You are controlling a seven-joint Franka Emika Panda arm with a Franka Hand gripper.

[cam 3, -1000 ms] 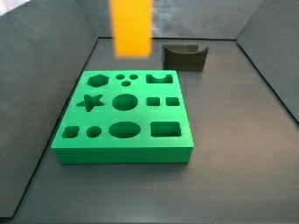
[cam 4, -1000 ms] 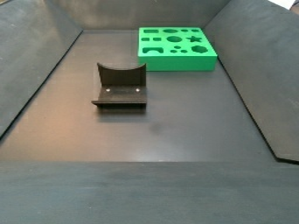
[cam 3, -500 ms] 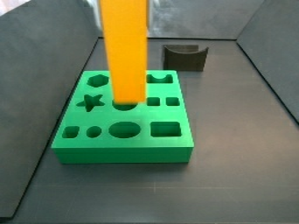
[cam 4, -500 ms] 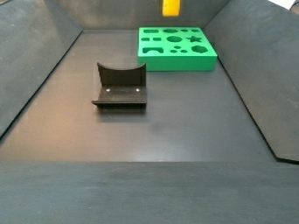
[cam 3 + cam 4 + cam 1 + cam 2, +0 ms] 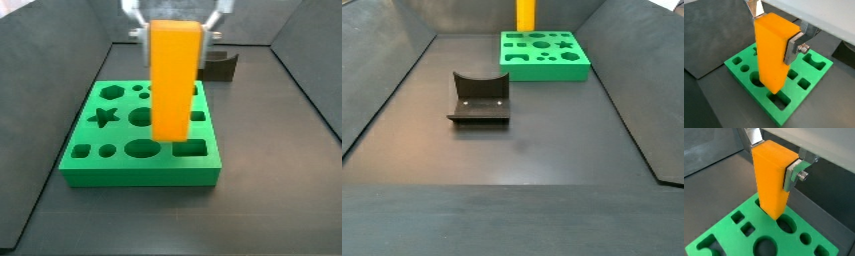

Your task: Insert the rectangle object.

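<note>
hand (image 5: 175,30): upper centre of a side view, clamped on the top of the rectangle object (image 5: 175,80) | rectangle object: upright, lower end over the green board (image 5: 114,140), near its rectangular hole (image 5: 191,149) | fixture (image 5: 478,98): left of centre on the counter (image 5: 543,140), well apart from the board

End effector (image 5: 175,28) above green board (image 5: 134,168); fixture (image 5: 478,100) well apart, floor (image 5: 516,160) open.

Dark grey floor (image 5: 529,150), sloped dark walls (image 5: 382,85), seemingly matte
</note>
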